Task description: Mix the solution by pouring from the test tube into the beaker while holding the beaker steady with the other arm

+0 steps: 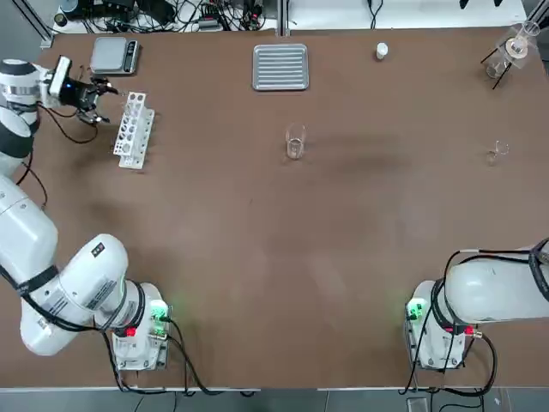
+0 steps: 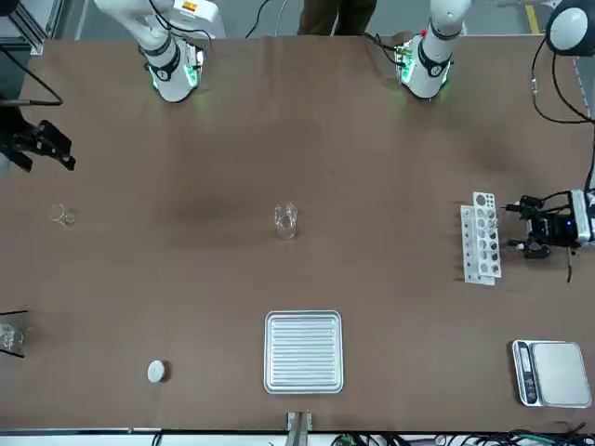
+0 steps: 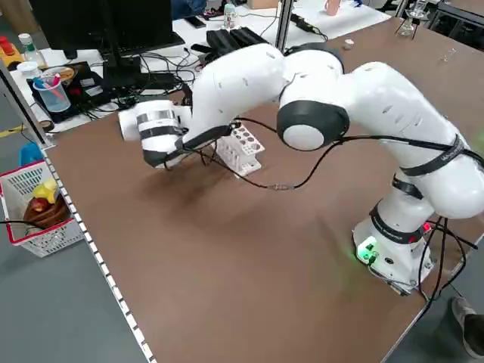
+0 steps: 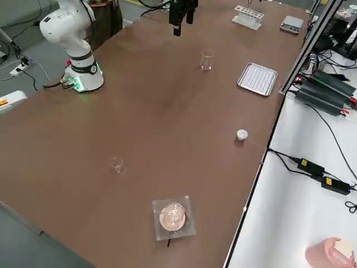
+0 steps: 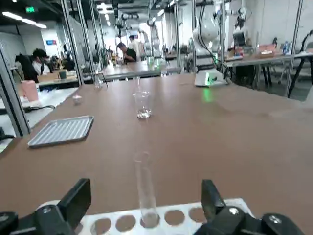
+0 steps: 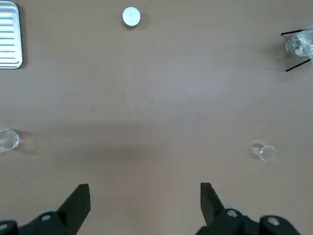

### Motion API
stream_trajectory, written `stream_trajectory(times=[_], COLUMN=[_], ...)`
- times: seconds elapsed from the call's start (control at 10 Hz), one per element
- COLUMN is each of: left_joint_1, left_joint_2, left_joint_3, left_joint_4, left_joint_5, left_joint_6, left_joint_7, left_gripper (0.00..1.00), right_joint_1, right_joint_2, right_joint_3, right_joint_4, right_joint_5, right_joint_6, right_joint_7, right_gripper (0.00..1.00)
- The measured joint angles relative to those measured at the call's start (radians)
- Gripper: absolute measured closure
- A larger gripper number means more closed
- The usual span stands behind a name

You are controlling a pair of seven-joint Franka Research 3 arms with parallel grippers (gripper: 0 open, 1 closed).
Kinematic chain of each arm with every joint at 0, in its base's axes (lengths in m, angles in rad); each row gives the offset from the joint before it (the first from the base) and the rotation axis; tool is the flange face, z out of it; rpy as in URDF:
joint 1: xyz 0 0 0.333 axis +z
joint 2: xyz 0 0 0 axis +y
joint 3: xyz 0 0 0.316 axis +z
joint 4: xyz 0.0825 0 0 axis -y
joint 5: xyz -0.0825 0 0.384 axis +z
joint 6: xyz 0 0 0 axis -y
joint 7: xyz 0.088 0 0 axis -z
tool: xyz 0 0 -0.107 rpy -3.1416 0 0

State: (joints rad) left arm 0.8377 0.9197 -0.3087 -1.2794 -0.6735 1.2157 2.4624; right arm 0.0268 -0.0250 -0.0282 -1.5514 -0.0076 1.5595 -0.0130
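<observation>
The beaker (image 1: 295,142) stands upright alone near the table's middle, also seen as the beaker (image 5: 142,104) in the left wrist view. The test tube (image 5: 143,171) stands upright in a hole of the white rack (image 1: 133,129). My left gripper (image 1: 106,101) sits level at the rack's outer side, open, its fingers (image 5: 78,196) wide on either side of the tube without touching it. My right gripper (image 2: 63,153) hovers open high over the right part of the table, far from the beaker (image 6: 7,139), with nothing between its fingers.
A ribbed metal tray (image 1: 280,67) and a white puck (image 1: 382,51) lie at the far edge. A scale (image 1: 116,54) sits behind the rack. A small glass piece (image 1: 499,152) and a stoppered flask on a stand (image 1: 512,50) are at the far right.
</observation>
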Motion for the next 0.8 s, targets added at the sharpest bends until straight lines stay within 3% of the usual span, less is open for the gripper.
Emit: stream_trajectory(times=[0.4, 0.8], left_joint_1=[-0.020, -0.100], left_joint_2=[-0.194, -0.454], left_joint_3=[0.011, 0.007], left_joint_4=[0.018, 0.021], left_joint_5=[0.145, 0.229], left_joint_6=[0.043, 0.077], left_joint_7=[-0.014, -0.216], left_gripper=[0.00, 0.00], right_joint_1=[0.003, 0.006], right_joint_2=[0.000, 0.000], right_joint_3=[0.001, 0.002], right_joint_4=[0.014, 0.016], right_joint_5=[0.000, -0.001], right_joint_6=[0.000, 0.003], right_joint_7=[-0.001, -0.001], right_gripper=[0.00, 0.00])
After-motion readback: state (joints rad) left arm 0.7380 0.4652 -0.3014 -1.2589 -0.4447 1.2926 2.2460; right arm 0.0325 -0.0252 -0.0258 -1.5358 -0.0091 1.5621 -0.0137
